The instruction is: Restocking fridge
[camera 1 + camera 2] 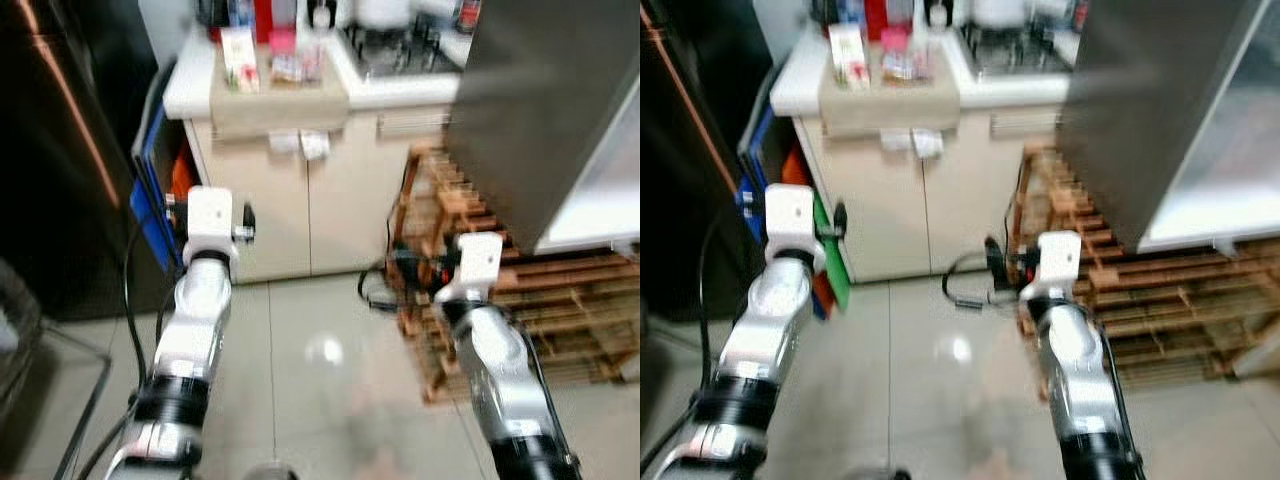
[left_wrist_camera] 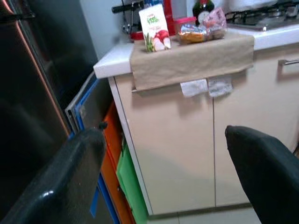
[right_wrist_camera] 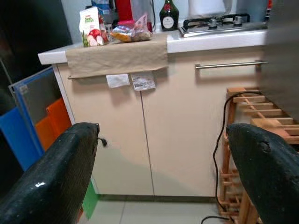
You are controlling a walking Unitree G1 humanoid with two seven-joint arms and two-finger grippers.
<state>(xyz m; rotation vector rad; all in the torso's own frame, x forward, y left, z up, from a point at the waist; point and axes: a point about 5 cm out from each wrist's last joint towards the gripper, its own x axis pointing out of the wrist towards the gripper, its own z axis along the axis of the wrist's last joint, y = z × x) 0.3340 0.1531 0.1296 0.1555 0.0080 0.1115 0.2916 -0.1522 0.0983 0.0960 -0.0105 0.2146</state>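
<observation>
Left eye view: juice carton and snack bags on the cloth-draped counter, well beyond both grippers.

Left wrist view: left gripper spread wide, empty, aimed below the counter.

Right wrist view: right gripper wide, empty; wooden pallet and cable beside the counter. Likely snag if advancing carelessly.

Matt beige cloth drapes the glossy white countertop; slatted wooden pallet.
</observation>
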